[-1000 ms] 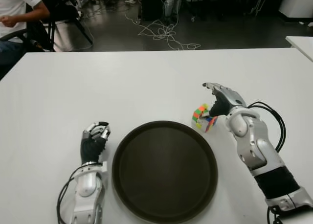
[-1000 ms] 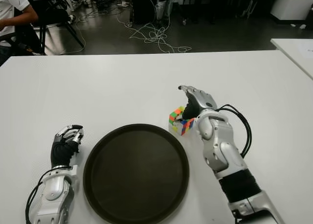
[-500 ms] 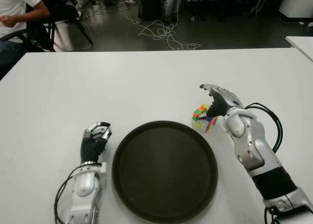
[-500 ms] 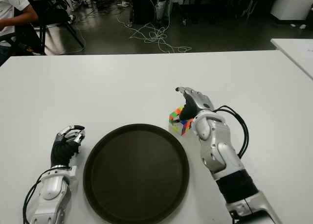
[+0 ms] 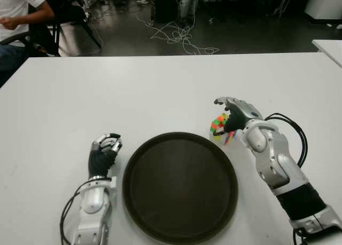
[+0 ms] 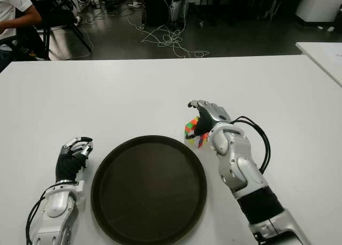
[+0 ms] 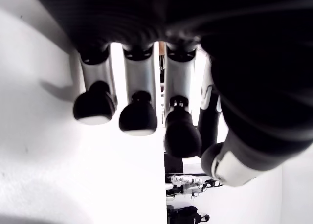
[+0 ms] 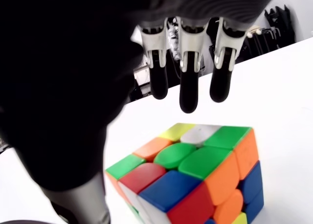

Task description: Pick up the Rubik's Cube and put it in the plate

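Cube (image 5: 218,125) sits on the counter (image 5: 160,90), just beyond the far right rim of the plate (image 5: 180,186) and outside it. Its layers appear squared, not mid-twist; I cannot tell whether it is flat on the surface.

Step in hand, by my judgement: the grasp approach. My right hand (image 5: 235,114) arches over the cube from the right. In the right wrist view my fingers (image 8: 188,82) hang extended above the cube's top face (image 8: 195,160) with a clear gap, and the thumb stands at the near side; nothing is clamped. Pick-up is not yet made.

Next move calls for lowering the palm, closing the fingers on the far face against the thumb, then lifting and carrying a short way left and nearer to clear the plate's rim. Risk noted: the cube lies close to the rim, and a glancing finger could push it rather than seize it.

Left hand (image 5: 104,151) shows beside the plate on its left, fingers curled and holding nothing, idle.

Change against the earlier frames: my right hand has advanced leftward and lower over the cube, covering more of it. Cube, plate and left hand are where they were.
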You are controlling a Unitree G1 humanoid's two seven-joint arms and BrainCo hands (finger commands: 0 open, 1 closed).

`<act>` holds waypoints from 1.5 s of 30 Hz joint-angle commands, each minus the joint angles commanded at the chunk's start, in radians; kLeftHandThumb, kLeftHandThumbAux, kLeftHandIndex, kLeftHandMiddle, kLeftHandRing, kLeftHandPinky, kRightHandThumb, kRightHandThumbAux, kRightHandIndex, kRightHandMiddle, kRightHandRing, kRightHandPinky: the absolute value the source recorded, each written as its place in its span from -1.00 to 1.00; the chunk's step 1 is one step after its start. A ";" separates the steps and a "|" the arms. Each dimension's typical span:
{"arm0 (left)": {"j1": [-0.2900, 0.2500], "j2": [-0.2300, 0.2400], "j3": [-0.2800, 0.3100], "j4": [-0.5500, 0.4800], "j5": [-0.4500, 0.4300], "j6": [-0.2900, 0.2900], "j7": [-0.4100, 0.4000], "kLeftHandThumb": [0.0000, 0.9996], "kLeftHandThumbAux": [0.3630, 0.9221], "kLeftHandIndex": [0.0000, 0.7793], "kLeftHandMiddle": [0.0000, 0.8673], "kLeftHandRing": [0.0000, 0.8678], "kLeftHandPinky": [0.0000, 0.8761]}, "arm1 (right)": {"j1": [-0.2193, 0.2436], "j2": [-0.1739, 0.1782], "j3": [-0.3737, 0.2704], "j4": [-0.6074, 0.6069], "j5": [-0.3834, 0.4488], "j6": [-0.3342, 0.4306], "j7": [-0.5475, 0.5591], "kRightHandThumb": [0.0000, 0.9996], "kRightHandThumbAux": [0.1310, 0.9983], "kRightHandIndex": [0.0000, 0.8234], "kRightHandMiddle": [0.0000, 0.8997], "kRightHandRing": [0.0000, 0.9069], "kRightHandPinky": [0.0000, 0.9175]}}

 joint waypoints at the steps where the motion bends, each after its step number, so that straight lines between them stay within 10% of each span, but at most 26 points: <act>1: 0.000 -0.001 0.000 -0.001 0.000 0.001 0.001 0.42 0.22 0.14 0.87 0.91 0.89 | 0.000 0.000 0.002 -0.001 -0.001 0.002 0.001 -1.00 0.71 -0.37 -0.50 -0.44 -0.32; 45: -0.008 -0.016 0.018 0.051 -0.023 -0.092 0.004 0.42 0.23 0.14 0.83 0.89 0.88 | 0.002 -0.012 0.041 -0.021 -0.009 0.094 0.032 -1.00 0.70 -0.50 -0.55 -0.49 -0.42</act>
